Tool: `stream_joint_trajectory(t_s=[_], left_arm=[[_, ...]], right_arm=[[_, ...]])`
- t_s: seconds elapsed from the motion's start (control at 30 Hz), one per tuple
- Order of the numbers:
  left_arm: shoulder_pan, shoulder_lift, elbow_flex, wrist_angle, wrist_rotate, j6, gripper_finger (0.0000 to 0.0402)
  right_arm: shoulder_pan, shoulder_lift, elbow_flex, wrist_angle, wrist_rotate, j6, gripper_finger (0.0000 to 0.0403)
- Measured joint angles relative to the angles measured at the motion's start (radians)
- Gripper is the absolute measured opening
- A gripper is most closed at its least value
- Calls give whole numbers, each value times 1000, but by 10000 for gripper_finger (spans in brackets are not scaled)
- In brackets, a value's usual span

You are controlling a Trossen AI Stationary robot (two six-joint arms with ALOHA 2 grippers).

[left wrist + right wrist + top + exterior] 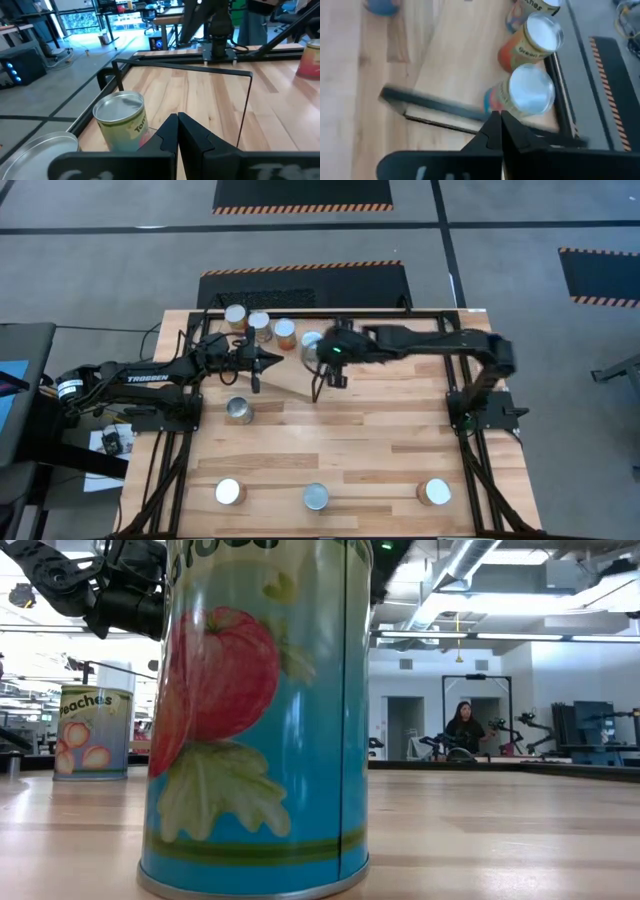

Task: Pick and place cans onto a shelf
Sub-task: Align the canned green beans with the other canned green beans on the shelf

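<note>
High view: right end effector [322, 376] closed, above shelf [290, 375].

In the low view a blue-labelled can [255, 720] is cut off at the top edge. The shelf's [465, 60] black frame [435, 107] is blurred — labels can't be read properly from above.

Two matte black jointed arms: the left arm [150, 375] carries white TROSSEN lettering, the right arm [430, 340] shows a small green light.
</note>
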Motion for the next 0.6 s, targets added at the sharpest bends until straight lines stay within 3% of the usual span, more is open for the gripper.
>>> stream_joint_trajectory(t_s=[0.23, 0.4, 0.6], left_arm=[[-2, 0, 3, -5, 7, -36, 0], [-27, 0, 78, -171, -3, -52, 0], [-172, 0, 213, -414, -94, -75, 0]], right_arm=[[57, -309, -569, 630, 29, 69, 10], [49, -447, -912, 1073, 20, 52, 7], [-76, -486, -1203, 1492, -203, 107, 8]])
